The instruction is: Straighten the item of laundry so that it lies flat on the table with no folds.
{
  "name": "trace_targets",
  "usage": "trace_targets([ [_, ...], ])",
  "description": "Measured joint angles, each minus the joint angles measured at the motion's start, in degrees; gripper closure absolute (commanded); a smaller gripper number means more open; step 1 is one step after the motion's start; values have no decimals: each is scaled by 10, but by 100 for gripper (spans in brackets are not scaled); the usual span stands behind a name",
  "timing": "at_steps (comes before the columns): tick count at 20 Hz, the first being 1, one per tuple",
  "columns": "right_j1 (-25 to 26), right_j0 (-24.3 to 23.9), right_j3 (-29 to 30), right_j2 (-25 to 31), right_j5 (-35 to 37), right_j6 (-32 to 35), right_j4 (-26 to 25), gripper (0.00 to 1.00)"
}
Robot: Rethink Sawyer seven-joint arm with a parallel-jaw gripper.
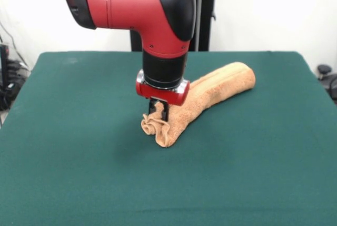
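Fingers (158, 111) pinch bunched towel (210, 91); their tips hidden in folds.

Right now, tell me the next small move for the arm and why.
Probably lift a little and pull the pinched end away from the rest. The tool appears shut on a bunched corner of the towel, which lies as a rolled, folded strip on the table. Drawing that end outward should start opening the folds.
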Motion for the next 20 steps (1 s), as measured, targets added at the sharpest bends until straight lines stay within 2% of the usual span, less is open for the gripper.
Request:
trace_targets([
  [20,-8,-3,3,0,10,0,17,100],
])
